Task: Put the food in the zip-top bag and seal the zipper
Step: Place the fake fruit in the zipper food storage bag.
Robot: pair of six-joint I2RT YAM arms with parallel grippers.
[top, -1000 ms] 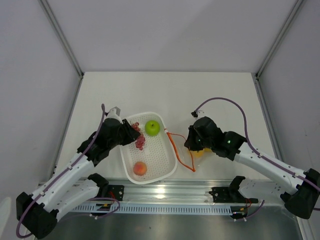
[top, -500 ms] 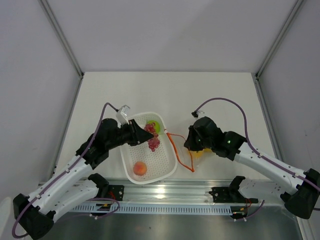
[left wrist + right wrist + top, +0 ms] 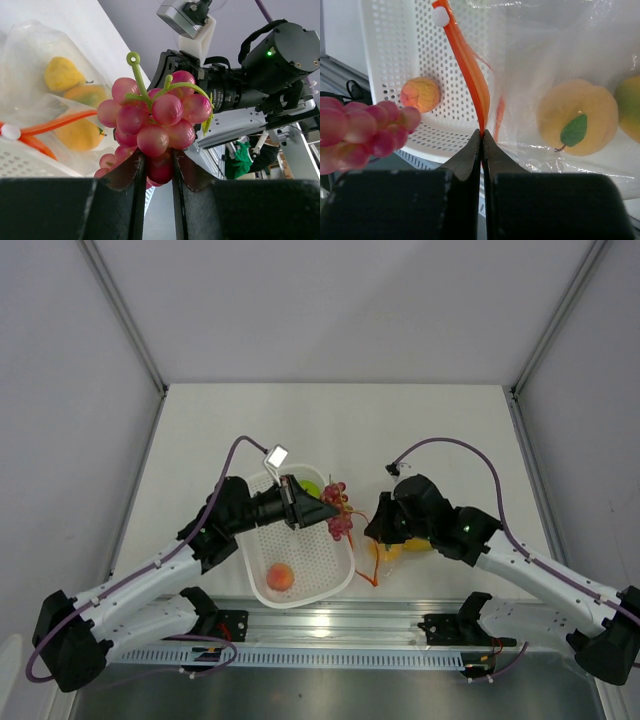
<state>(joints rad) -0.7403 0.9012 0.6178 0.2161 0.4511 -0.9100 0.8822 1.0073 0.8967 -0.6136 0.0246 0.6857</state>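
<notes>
My left gripper (image 3: 325,512) is shut on the bunch of dark red grapes (image 3: 339,510) and holds it in the air over the right rim of the basket, next to the bag's mouth; the grapes fill the left wrist view (image 3: 152,130). My right gripper (image 3: 482,136) is shut on the red-orange zipper (image 3: 470,65) of the clear zip-top bag (image 3: 570,60) and holds that edge up. Inside the bag lie yellow and orange fruits (image 3: 80,132), one with a green leaf (image 3: 577,122). A peach (image 3: 280,576) and a green apple (image 3: 312,487) lie in the basket.
The white perforated basket (image 3: 262,595) stands between the arms near the table's front edge. A metal rail (image 3: 330,625) runs along the front. The right arm (image 3: 450,525) lies just right of the bag.
My left gripper has lifted the grapes out of the basket and carried them right, towards the bag's mouth. My right gripper has stayed shut on the zipper and shifted only a little.
</notes>
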